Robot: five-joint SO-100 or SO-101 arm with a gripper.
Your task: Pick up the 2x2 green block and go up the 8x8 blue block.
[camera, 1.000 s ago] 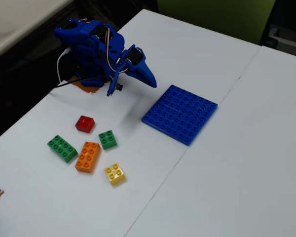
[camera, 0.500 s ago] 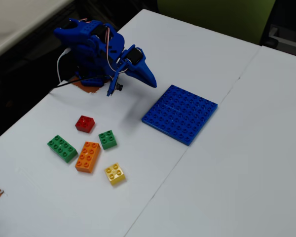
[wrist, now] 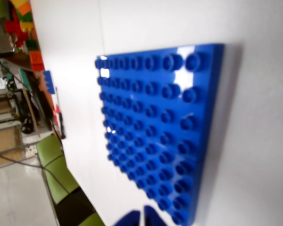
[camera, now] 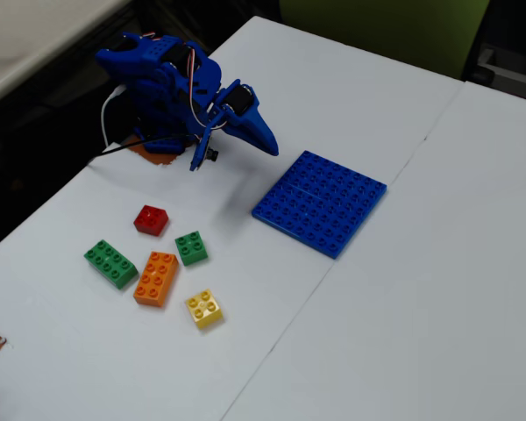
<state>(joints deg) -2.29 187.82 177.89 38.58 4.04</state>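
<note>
The 2x2 green block [camera: 191,247] lies on the white table among other bricks, only in the fixed view. The 8x8 blue block [camera: 320,203] lies flat to its right and fills the middle of the wrist view [wrist: 151,132]. My gripper [camera: 267,145] hangs folded above the table, behind and left of the blue block and well away from the green one. Its two blue fingertips show at the bottom edge of the wrist view [wrist: 142,217], close together with only a thin gap and nothing between them.
A red brick [camera: 151,219], a 2x4 green brick [camera: 110,263], an orange brick [camera: 156,278] and a yellow brick [camera: 204,309] lie around the green block. A green chair [wrist: 56,165] stands beyond the table edge. A seam [camera: 333,254] runs between two tabletops.
</note>
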